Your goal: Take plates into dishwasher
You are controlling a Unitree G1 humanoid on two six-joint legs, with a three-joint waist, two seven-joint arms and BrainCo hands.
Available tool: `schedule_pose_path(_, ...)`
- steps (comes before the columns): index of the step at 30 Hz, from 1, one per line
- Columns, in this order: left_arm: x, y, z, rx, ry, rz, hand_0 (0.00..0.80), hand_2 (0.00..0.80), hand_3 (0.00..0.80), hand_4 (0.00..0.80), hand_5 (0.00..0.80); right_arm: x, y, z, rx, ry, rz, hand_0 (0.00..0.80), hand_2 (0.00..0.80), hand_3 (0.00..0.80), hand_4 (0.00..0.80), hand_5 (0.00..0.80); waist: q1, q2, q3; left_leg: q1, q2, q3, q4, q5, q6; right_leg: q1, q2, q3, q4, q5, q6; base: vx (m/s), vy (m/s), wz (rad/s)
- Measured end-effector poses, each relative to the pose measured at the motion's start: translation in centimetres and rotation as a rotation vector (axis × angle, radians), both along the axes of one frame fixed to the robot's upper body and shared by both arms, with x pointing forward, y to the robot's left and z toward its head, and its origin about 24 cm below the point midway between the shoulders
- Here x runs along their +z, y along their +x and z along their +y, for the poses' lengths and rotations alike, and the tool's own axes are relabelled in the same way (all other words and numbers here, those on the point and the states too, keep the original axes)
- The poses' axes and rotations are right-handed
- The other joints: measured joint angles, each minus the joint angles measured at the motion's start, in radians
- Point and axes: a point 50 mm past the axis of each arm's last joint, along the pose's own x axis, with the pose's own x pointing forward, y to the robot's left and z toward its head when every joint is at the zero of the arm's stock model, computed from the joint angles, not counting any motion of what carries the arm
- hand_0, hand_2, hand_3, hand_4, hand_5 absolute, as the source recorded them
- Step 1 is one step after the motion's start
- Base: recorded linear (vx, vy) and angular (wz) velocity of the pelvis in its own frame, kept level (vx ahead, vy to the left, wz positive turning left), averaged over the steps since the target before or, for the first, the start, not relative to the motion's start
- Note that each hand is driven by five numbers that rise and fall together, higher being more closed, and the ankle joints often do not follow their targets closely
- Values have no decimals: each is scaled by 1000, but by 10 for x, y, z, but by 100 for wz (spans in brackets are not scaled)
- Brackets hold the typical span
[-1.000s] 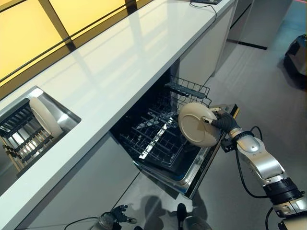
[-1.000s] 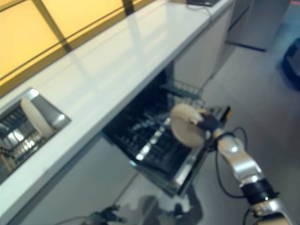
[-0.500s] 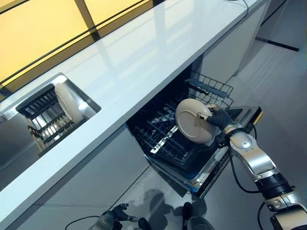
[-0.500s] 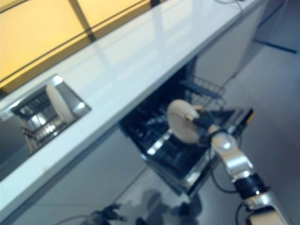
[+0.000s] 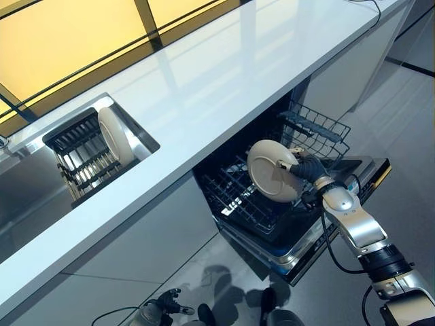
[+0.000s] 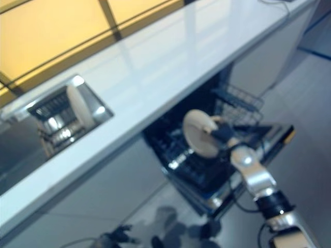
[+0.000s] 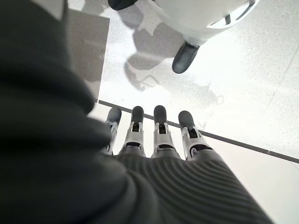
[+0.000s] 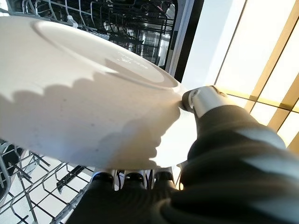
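Over the dishwasher rack [image 5: 248, 197], right hand [image 5: 307, 167] pinches plate [image 5: 272, 170]; wrist view shows thumb [image 8: 198, 98].

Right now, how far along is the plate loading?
Done: the dishwasher is open, its lower rack pulled out with no plates visible in it. In hand: the right hand grips a plate above that rack. Left: seat it, then fetch the plate in the sink rack. The left hand hangs idle.
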Motion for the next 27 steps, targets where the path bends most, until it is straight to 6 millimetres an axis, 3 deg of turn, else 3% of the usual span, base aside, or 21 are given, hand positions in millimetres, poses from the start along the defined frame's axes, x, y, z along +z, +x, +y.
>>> schedule_pose_path(4,0,0,2,0,5,-1,0,0,0,0,0,-11,1,-2,-25,-46,28,800,800,800,800,800,8,-12,11,-6,-2,-9,-1,2,3,-1,-2,-6,0,0,1,-6,16,5)
schedule_pose_path(15,7,17,3,-1,3,-54,0,0,0,0,0,-8,13,-8,-95,-142,-6,800,800,800,800,800,24,-12,68,-68,-13,-34,0,11,8,-51,-9,-16,1,8,1,-12,21,5)
schedule_pose_path(27,25,55,1,-1,-10,-167,0,0,0,0,0,0,29,-4,-150,-263,-85,800,800,800,800,800,48,-1,126,-87,-18,-49,-4,11,8,-67,-11,-21,1,10,3,2,16,2)
